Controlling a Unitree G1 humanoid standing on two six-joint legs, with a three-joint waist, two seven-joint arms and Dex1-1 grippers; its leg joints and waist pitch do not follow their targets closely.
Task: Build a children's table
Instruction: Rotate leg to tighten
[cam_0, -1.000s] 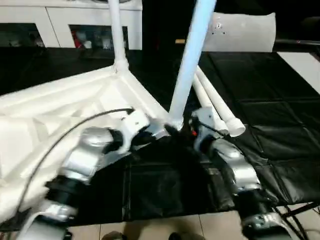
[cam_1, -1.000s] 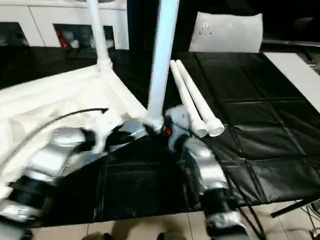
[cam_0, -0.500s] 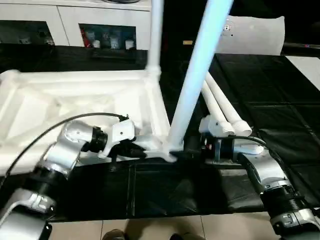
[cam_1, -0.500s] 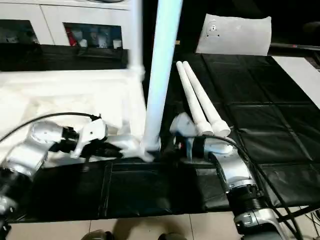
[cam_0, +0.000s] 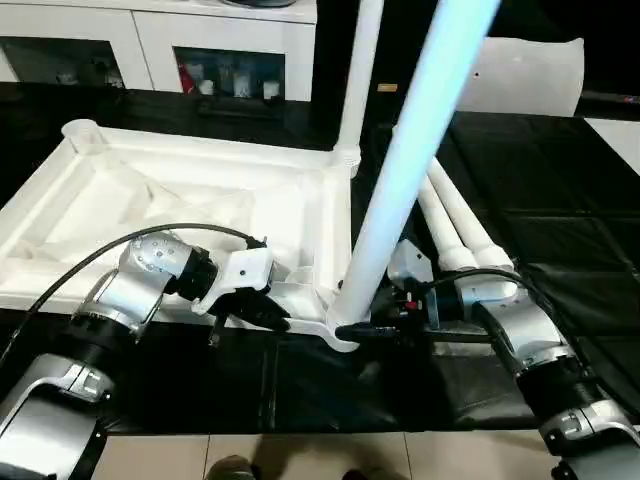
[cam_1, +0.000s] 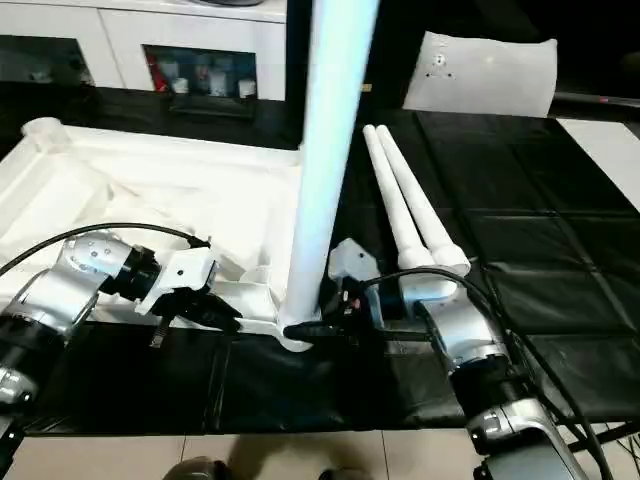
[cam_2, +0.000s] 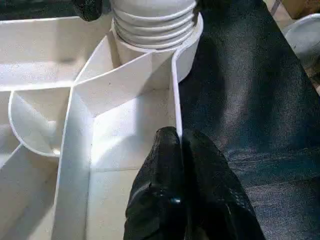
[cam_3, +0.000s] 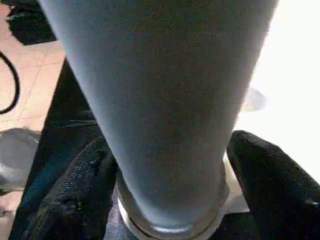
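The white tabletop (cam_0: 150, 190) lies underside up on the black mat. One leg (cam_0: 355, 80) stands upright in its far right corner socket. A second leg (cam_0: 410, 170) stands in the near right corner socket (cam_2: 155, 30). My left gripper (cam_2: 180, 132) is shut on the tabletop's near rim beside that socket, also seen at the left gripper (cam_0: 275, 310) from above. My right gripper (cam_0: 365, 330) is shut on the base of the near leg (cam_3: 165, 75), one finger on each side. Two loose legs (cam_0: 455, 225) lie side by side on the mat behind my right forearm.
The far left corner socket (cam_0: 80, 135) holds nothing. A white chair back stands at the back right. White cabinets (cam_0: 150, 40) stand behind the table. The mat's front edge meets tiled floor (cam_0: 400, 455) close to my arms.
The whole view has swung, so the camera moved. My right gripper's fingers are still around the near leg's base. The left gripper has kept its hold on the rim.
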